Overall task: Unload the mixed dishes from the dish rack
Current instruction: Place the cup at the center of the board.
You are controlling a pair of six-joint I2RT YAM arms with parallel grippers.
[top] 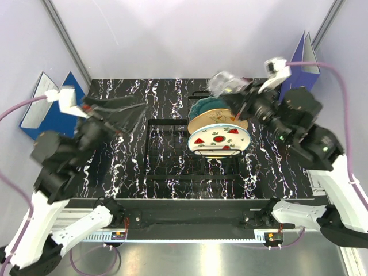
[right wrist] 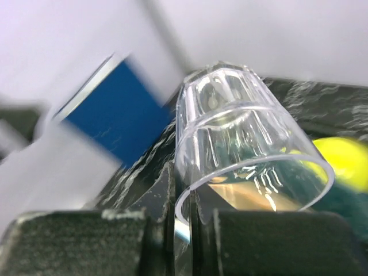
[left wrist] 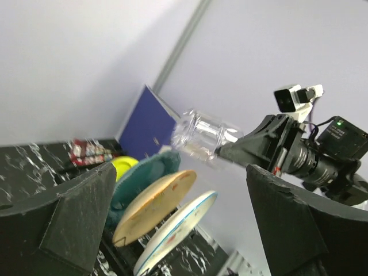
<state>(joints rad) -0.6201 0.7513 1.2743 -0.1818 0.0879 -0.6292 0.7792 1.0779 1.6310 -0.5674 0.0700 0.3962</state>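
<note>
The clear glass (top: 221, 82) hangs on its side in the air above the rack's far right end, with my right gripper (top: 237, 95) shut on its rim. In the right wrist view the rim of the glass (right wrist: 247, 132) is pinched between the two fingers (right wrist: 167, 190). In the black wire dish rack (top: 172, 155) stand the white plate with red fruit marks (top: 218, 138), the cream floral plate (top: 215, 119) and the teal scalloped plate (top: 201, 106). Behind them lies a small yellow-green bowl (left wrist: 125, 167). My left gripper (top: 123, 112) is open above the table's left side, holding nothing.
Blue ring binders lean against the walls at the left (top: 52, 109) and at the back right (top: 305, 57). A small red-and-white packet (left wrist: 86, 150) lies on the marbled black table (top: 132, 92) near the back. The rack's left slots hold nothing.
</note>
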